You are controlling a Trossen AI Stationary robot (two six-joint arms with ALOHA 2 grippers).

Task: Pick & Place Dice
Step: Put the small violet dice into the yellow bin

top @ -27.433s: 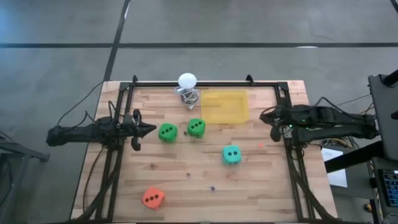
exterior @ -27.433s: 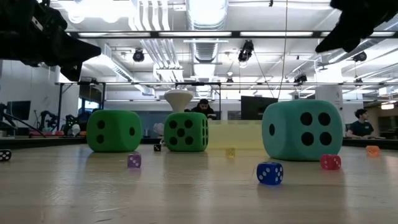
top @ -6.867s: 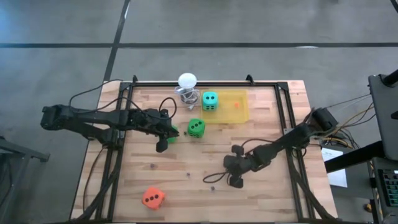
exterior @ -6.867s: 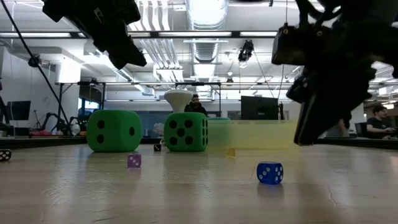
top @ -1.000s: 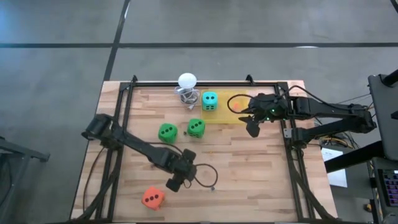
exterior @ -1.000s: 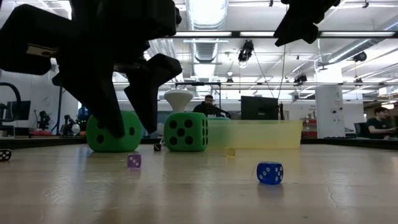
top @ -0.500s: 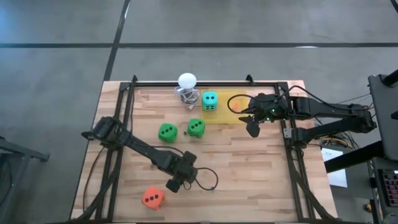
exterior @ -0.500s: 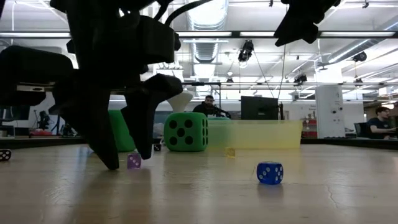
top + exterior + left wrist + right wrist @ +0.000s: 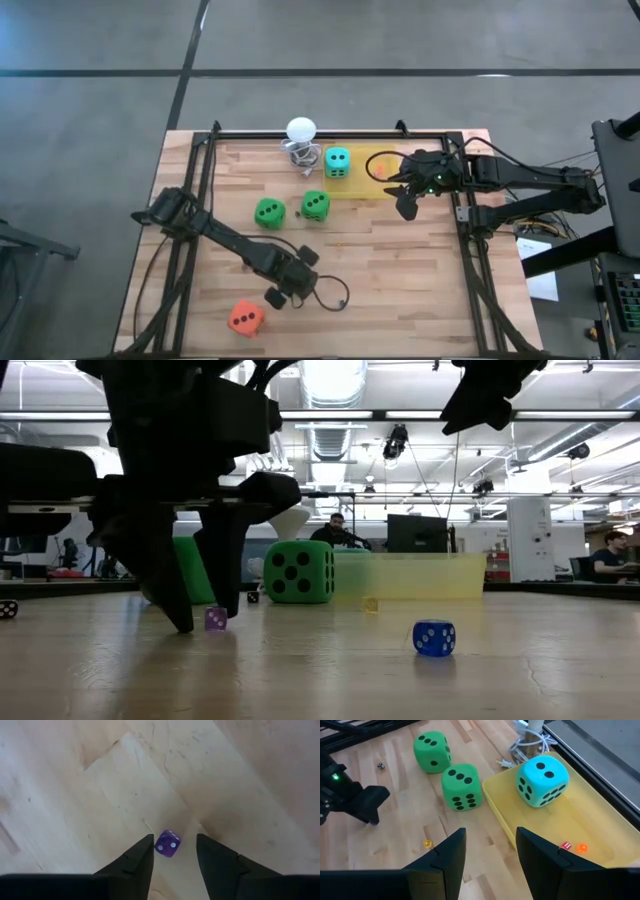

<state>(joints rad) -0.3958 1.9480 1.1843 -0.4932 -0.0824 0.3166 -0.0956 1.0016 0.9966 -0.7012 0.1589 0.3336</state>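
- Done, as far as the pictures show: the teal die (image 9: 338, 163) sits inside the yellow tray (image 9: 385, 185), just ahead of the right gripper (image 9: 404, 207), and the right wrist view shows a tiny red die (image 9: 565, 845) and a tiny orange die (image 9: 581, 848) in the tray too.
- Left: both green dice (image 9: 268, 212) lie on the counter (image 9: 400, 280) beyond the left gripper (image 9: 277, 297) toward the tray. The orange-red die (image 9: 245, 318) lies near that gripper's other side, away from the tray.
- In hand: the left gripper is down at the counter, fingers (image 9: 134, 859) apart and straddling a small purple die (image 9: 167, 843); I judge the pinch not yet made.
- The right gripper hovers at the tray's edge, fingers (image 9: 446, 855) apart and holding nothing.
- The left wrist view and the low view show the purple die between the fingers; from above it is hidden.
- Only the low view shows a small blue die (image 9: 433, 637) alone on the counter, off to the right of the left gripper.
- A tiny yellow die (image 9: 427, 843) shows in the right wrist view, on the counter outside the tray.
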